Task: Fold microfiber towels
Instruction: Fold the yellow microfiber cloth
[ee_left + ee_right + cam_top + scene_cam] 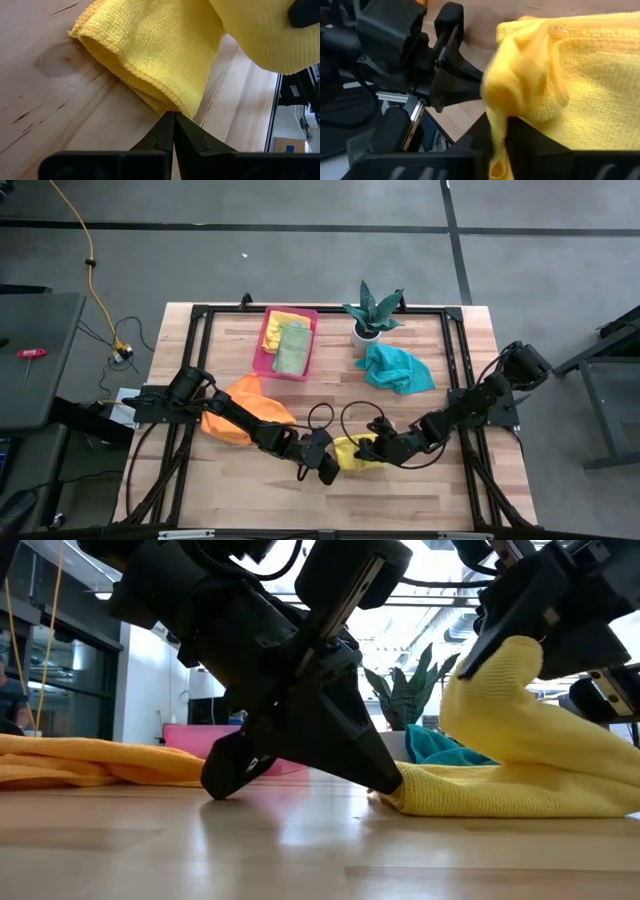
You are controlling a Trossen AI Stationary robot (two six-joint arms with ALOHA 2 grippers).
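A yellow towel (353, 454) lies folded near the table's front middle, between both grippers. Its lower layers rest on the wood (500, 802), and one part rises in a hump (500, 690) to my right gripper (497, 640), which is shut on it. My left gripper (173, 115) is shut, with its tips at the towel's hemmed edge. An orange towel (245, 412) lies under the left arm. A teal towel (396, 368) lies crumpled at the back right. A yellow towel (283, 326) and a light green towel (293, 348) lie in the pink tray (262, 360). My left gripper meets the folded towel's hemmed edge (167, 104) with its shut fingertips, slanting down from the table's left onto the wood. Whether cloth lies between the tips, I cannot tell. My right gripper pinches a bunched piece of the towel's upper layer (496, 131) between its two fingers, slanting down from the right. That part is lifted above the rest, which stays on the table.
A potted plant (372, 315) stands at the back, right of the pink tray. A black frame (330, 308) runs around the tabletop. Bare wood shows along the front edge (250, 500).
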